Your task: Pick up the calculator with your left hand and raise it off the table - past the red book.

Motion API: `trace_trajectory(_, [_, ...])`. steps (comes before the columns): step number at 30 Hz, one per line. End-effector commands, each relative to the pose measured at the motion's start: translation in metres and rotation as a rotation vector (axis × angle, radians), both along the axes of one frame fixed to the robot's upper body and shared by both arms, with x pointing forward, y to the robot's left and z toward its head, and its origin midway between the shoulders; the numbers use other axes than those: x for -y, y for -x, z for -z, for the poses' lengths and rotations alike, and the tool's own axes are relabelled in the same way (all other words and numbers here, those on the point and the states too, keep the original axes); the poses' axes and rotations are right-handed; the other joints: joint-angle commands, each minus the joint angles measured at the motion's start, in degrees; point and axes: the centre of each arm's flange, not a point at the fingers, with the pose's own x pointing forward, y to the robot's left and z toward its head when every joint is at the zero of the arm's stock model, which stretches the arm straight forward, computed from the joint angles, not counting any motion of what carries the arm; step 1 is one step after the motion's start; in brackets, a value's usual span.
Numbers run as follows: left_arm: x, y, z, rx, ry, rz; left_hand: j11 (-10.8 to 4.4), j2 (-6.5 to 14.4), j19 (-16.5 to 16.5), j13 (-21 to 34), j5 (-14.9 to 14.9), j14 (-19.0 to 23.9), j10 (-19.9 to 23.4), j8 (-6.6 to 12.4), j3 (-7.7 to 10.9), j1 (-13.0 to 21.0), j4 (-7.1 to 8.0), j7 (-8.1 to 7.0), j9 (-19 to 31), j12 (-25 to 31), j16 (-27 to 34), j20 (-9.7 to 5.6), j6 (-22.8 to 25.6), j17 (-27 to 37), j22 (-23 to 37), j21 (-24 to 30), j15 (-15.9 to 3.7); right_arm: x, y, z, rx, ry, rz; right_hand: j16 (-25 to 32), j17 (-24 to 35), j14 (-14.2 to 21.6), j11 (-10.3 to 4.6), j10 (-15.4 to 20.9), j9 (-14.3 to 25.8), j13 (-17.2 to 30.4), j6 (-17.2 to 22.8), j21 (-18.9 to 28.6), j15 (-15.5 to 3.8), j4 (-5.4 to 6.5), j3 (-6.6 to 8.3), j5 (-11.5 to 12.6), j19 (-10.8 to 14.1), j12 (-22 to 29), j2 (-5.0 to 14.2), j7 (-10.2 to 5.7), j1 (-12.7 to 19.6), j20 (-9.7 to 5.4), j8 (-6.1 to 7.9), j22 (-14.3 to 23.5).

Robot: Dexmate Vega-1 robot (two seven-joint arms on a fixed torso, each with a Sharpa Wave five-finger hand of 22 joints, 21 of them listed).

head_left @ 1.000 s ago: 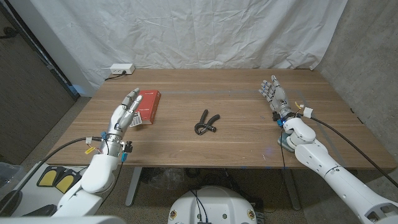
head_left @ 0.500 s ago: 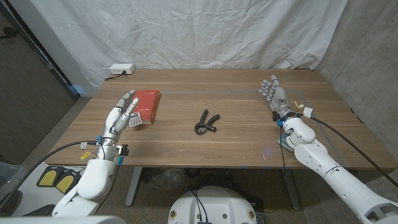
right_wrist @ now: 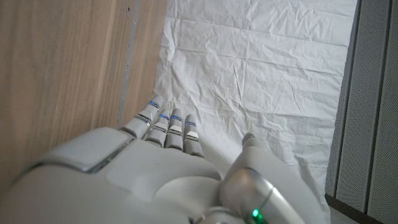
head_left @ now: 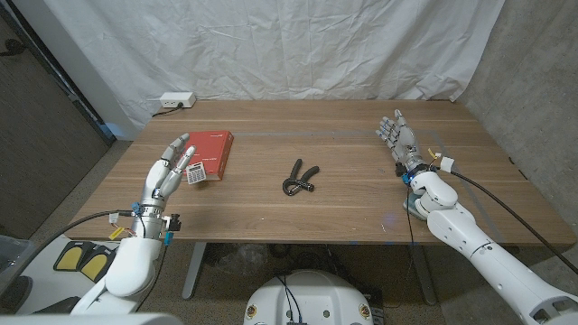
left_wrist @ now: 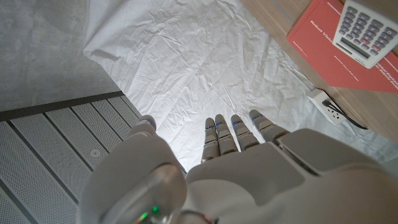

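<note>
A smooth wooden bench [head_left: 361, 194] carries a flat red hardcover book [head_left: 213, 152], and the small white calculator [head_left: 196, 173] with grey keys lies on its near edge. The left wrist view shows that keypad [left_wrist: 365, 32] and a white wall socket [left_wrist: 328, 106]. The white left hand [head_left: 169, 171] is raised, fingers spread, holding nothing. A black metal hand-grip tool [head_left: 299, 179] lies mid-bench. The right hand [head_left: 399, 143] stands with fingers extended and close together, holding nothing.

One calculator [head_left: 197, 173] lies on the near corner of one red book [head_left: 210, 153]. One black hand grip tool [head_left: 299, 178] sits to the book's right, and one white power strip [head_left: 177, 100] lies beyond it (at the table's far edge).
</note>
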Motion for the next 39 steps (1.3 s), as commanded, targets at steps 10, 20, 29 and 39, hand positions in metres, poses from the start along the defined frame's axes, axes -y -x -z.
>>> trace_trajectory(10, [-0.007, 0.019, 0.017, 0.017, -0.004, -0.101, -0.42, -0.34, 1.54, 0.26, 0.66, 1.66, 1.76, 0.43, -0.22, 0.93, -0.35, -0.19, 0.27, 0.36, 0.34, -4.33, 2.0, 0.26, 0.16, 0.61, -1.24, 0.008, 0.006, 0.0, 0.005, -0.009, 0.013, -0.01, 0.23, 0.39, 0.36, 0.69, 0.3, 0.22, 0.5, -0.38, -0.08, -0.55, 0.06, -0.25, 0.64, 0.07, 0.51, -0.01, 0.36, 0.14, -0.04, 0.35])
trace_trajectory(20, [-0.011, 0.019, 0.029, 0.006, -0.031, -0.215, -0.63, -0.54, 2.55, 0.28, 0.97, 2.87, 2.87, 0.55, -0.46, 1.2, -0.51, -0.55, 0.28, 0.45, 0.47, -4.45, 3.1, 0.28, 0.17, 0.77, -1.56, 0.006, 0.005, -0.003, 0.006, -0.01, 0.005, -0.01, 0.23, 0.52, 0.52, 0.8, 0.3, 0.22, 0.55, -0.48, -0.13, -0.61, 0.03, -0.31, 0.78, 0.04, 0.55, 0.01, 0.38, 0.17, -0.05, 0.36])
trace_trajectory(29, [-0.01, 0.021, 0.029, 0.003, -0.099, -0.357, -1.13, -0.61, 2.66, 0.29, 1.26, 3.26, 3.53, 0.54, -0.57, 1.49, -0.66, -0.88, 0.28, 0.46, 0.38, -4.43, 3.66, 0.29, 0.17, 0.64, -1.9, 0.001, 0.002, -0.004, 0.0, -0.006, 0.002, 0.01, 0.23, 0.66, 0.36, 0.78, 0.3, 0.22, 0.56, -0.58, -0.06, -0.65, -0.02, -0.37, 0.88, -0.02, 0.55, -0.06, 0.37, 0.22, -0.07, 0.36])
trace_trajectory(39, [-0.01, 0.024, 0.028, 0.016, -0.129, -0.41, -1.62, -0.51, 2.96, 0.3, 1.7, 4.19, 4.19, 0.57, -0.56, 2.02, -0.9, -1.21, 0.29, 0.41, 0.45, -4.56, 4.43, 0.29, 0.16, 0.54, -2.38, -0.001, 0.001, -0.003, 0.0, -0.013, 0.001, -0.02, 0.24, 0.69, 0.32, 0.86, 0.31, 0.22, 0.63, -0.67, -0.06, -0.68, -0.06, -0.42, 0.97, -0.03, 0.58, -0.11, 0.36, 0.22, -0.06, 0.37])
